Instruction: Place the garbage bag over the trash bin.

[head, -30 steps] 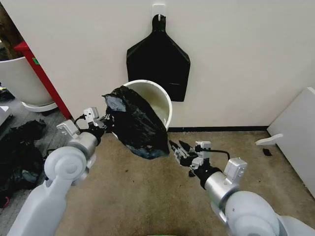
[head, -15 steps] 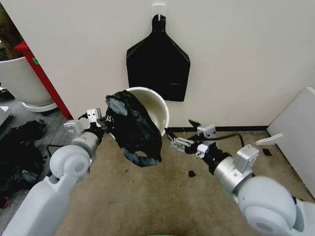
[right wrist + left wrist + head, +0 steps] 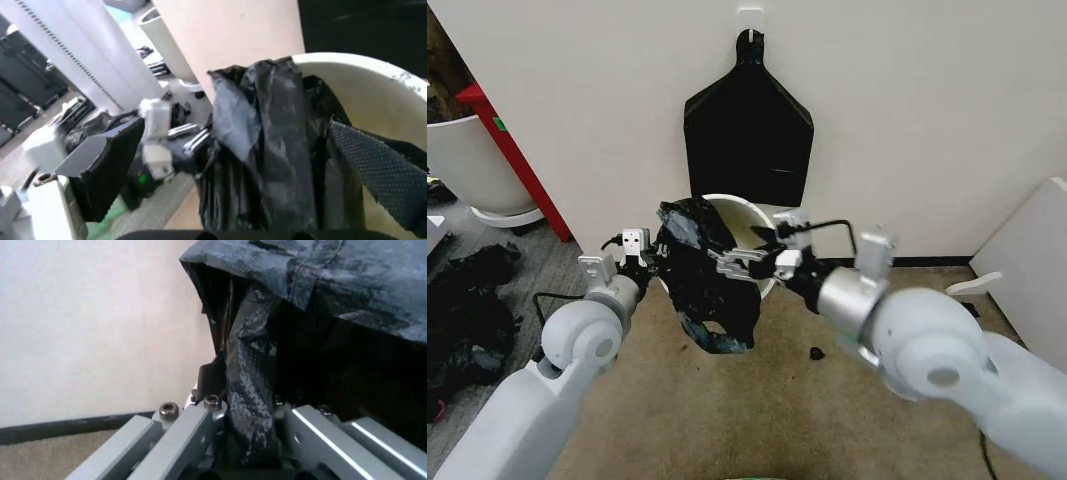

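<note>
The trash bin (image 3: 762, 222), a small white round bucket, stands on the floor against the wall. The garbage bag (image 3: 710, 285), black and crinkly, hangs over the bin's left front rim and down its outside. My left gripper (image 3: 658, 262) is at the bag's left edge, shut on a fold of the garbage bag (image 3: 250, 390). From the right, my right gripper (image 3: 724, 263) reaches across the bin's mouth to the bag's top. It is open, with the garbage bag (image 3: 267, 150) between its spread fingers (image 3: 387, 175). The trash bin (image 3: 373, 80) rim shows behind the bag.
A flat black bag bunch (image 3: 749, 120) hangs from a wall hook above the bin. At the left are a large white tub (image 3: 467, 165), a red post (image 3: 515, 150) and a dark heap (image 3: 467, 300). A white board (image 3: 1027, 265) leans at the right. A small black scrap (image 3: 817, 352) lies on the carpet.
My right arm has swung up and left from the carpet to the bag's top at the bin. The left gripper has carried the bag slightly right and down. The bin sits a little lower in view.
</note>
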Robot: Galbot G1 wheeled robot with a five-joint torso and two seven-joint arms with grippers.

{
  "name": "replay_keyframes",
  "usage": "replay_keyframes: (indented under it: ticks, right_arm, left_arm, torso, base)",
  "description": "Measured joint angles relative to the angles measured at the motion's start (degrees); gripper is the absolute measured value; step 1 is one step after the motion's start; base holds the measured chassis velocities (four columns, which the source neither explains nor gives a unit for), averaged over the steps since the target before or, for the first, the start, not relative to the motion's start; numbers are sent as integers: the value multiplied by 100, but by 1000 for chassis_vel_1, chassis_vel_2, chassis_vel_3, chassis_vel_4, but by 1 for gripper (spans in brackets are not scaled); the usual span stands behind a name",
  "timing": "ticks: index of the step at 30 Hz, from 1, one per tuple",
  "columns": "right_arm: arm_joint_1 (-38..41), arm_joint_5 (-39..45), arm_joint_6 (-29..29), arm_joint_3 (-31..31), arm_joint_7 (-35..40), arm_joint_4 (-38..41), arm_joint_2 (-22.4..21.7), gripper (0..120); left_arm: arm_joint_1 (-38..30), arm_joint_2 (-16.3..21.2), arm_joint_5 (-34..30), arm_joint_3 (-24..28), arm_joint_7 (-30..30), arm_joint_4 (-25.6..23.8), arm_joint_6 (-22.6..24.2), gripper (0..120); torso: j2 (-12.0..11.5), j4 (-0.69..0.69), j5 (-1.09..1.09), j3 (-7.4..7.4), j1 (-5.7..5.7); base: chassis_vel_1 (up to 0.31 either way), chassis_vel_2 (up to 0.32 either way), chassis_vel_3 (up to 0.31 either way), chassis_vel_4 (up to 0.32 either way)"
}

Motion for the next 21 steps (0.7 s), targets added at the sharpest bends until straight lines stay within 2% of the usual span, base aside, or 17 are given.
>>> replay_keyframes:
  ticks: [5,15,18,19,21]
  right_arm:
    - [508,431,-41,-335,495,-633,409,100]
    - [855,489,-88,-825,1003,-980,728,100]
    - [909,491,-62,-954,1110,-997,795,91]
    - [916,474,-51,-999,1122,-1014,813,85]
    - [917,459,-42,-1018,1127,-1022,817,84]
  left_arm:
    - [86,49,105,-12,136,-82,-39,1]
    - [167,134,128,-109,236,-160,-70,1]
    - [178,129,129,-124,253,-175,-78,1]
    - [189,113,130,-125,256,-184,-79,1]
    - [193,109,131,-125,257,-187,-79,1]
  torso:
    - [0,1,-1,0,0]
    - [0,0,0,0,0]
    - [0,0,0,0,0]
    - [0,0,0,0,0]
    - [0,0,0,0,0]
  base:
    - [0,0,0,0]
    - [0,0,0,0]
    - [0,0,0,0]
    - [0,0,0,0]
    - [0,0,0,0]
